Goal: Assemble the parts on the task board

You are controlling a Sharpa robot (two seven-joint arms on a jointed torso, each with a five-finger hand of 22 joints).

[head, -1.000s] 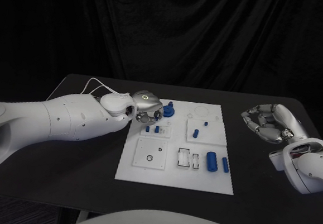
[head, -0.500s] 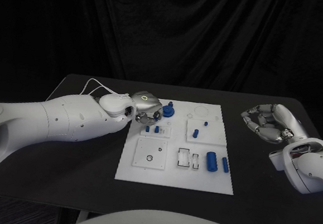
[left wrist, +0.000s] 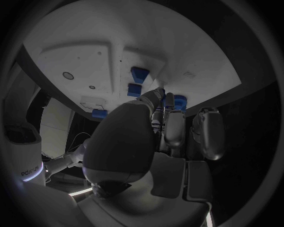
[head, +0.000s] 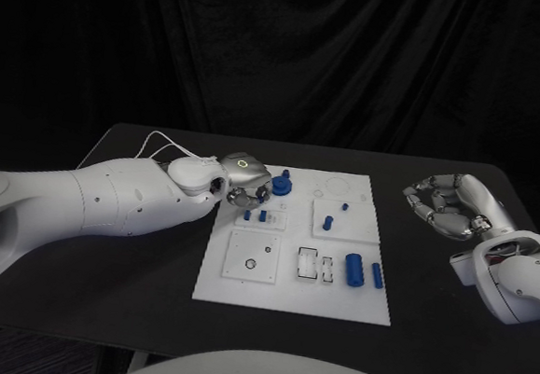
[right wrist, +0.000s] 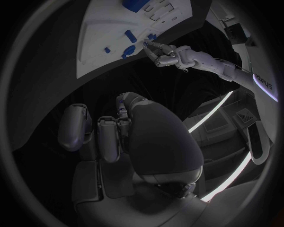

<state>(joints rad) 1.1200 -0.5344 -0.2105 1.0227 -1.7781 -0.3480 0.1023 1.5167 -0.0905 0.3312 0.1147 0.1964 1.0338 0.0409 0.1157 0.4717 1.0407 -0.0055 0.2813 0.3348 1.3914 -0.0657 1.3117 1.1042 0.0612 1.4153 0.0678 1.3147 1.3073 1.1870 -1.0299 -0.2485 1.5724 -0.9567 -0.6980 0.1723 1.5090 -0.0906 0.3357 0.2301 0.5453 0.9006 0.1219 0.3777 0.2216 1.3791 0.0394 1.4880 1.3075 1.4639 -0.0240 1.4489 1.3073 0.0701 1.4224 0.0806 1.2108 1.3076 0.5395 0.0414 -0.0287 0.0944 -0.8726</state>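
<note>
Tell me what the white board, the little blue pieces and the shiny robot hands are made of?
The flat white task board looks like matte plastic: even, dull, no glare. The small blue cylinder parts seem smooth plastic too, with uniform colour. The left silver robot hand and the right silver robot hand look like polished metal, catching bright highlights, though metallic-coated plastic is possible.

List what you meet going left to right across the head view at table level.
Left arm → left hand → task board → right hand → right arm.
</note>
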